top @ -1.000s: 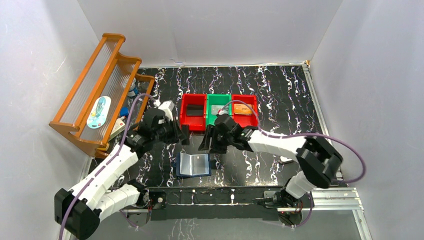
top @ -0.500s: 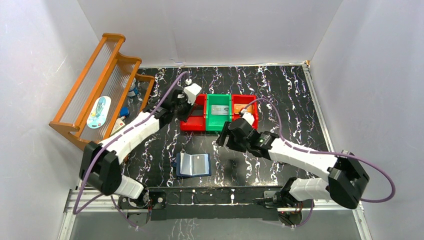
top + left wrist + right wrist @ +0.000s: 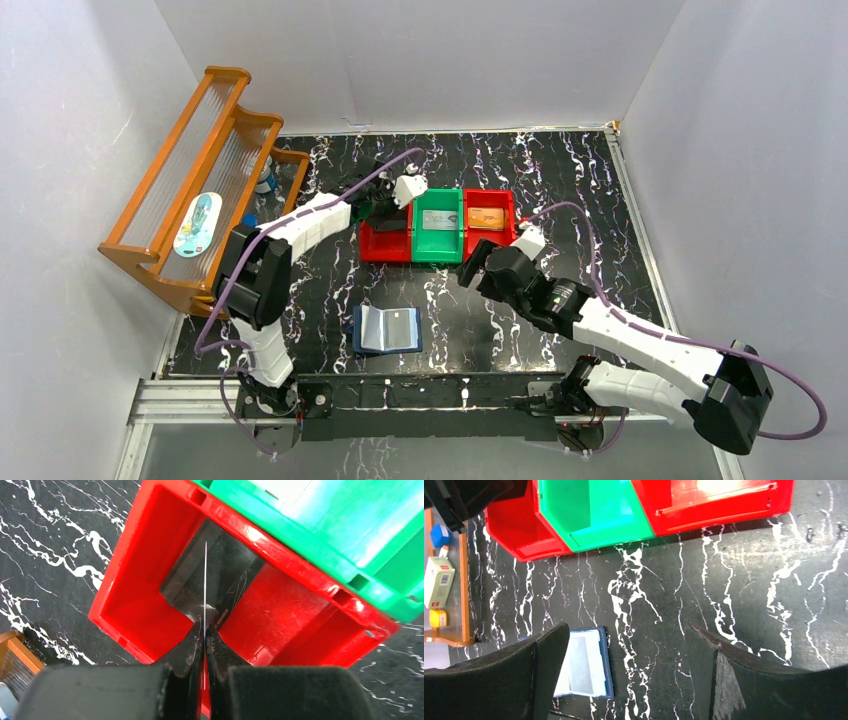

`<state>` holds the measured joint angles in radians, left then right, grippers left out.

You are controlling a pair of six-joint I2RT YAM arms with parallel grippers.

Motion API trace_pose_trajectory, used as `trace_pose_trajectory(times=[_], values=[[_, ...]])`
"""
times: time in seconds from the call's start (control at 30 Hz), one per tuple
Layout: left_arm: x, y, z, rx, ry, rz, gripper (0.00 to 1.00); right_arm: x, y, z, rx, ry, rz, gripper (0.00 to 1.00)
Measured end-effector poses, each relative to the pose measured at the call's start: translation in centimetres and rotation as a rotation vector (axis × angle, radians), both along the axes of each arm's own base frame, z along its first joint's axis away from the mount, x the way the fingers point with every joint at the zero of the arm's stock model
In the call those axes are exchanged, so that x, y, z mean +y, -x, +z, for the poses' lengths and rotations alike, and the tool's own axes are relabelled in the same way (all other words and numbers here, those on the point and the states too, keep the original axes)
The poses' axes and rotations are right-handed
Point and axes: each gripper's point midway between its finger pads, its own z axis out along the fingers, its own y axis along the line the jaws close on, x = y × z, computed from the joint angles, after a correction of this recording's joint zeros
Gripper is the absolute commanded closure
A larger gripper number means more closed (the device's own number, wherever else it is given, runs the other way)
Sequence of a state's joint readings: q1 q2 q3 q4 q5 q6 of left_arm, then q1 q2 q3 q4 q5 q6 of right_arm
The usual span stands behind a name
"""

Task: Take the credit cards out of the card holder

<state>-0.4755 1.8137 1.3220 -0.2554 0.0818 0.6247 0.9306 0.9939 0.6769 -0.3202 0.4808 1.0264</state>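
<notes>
- A black, white-veined table (image 3: 560, 170) sits between plain white walls, with a green bin (image 3: 438, 250) near its middle.
- The red bin (image 3: 385, 248) touches the green bin's left side. The left gripper (image 3: 205, 635) hangs over it.
- Its fingers are clenched on a card (image 3: 205, 580), seen edge-on as a thin pale line pointing down into that red bin.
- A dark card (image 3: 235, 590) lies flat on the floor of that bin, below the held one.
- The card holder (image 3: 386, 329) lies open, well apart from the green bin on its near side, towards the arm bases. Its sleeves look pale; whether any card is left inside I cannot tell.
- The right gripper (image 3: 626, 645) hovers near the green bin's front right corner, fingers spread and empty.
- This looks like the drop-off step: one card is out and poised over its bin.
- The next move probably calls for loosening the left fingers so the card falls flat, then going back to check the holder.
</notes>
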Motion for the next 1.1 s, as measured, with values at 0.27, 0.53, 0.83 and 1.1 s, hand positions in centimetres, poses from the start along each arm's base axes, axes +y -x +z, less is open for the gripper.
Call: trace_pose_trajectory(times=[0.27, 0.53, 0.83, 1.1], values=[[1.0, -1.3, -2.3, -0.017, -0.090, -0.050, 1.00, -1.6, 0.2, -0.5, 0.004, 0.019, -0.058, 0.04], [0.6, -2.9, -3.0, -0.051, -0.099, -0.055, 1.00, -1.7, 0.2, -1.3, 0.022, 0.033, -0.068, 0.03], [0.3, -3.7, -3.9, -0.049, -0.093, -0.043, 0.69, -2.0, 0.5, -2.2, 0.049, 0.066, -0.065, 0.02], [0.5, -2.4, -4.5, -0.007, -0.078, -0.027, 0.58, -1.8, 0.6, -2.5, 0.061, 0.069, -0.058, 0.02]])
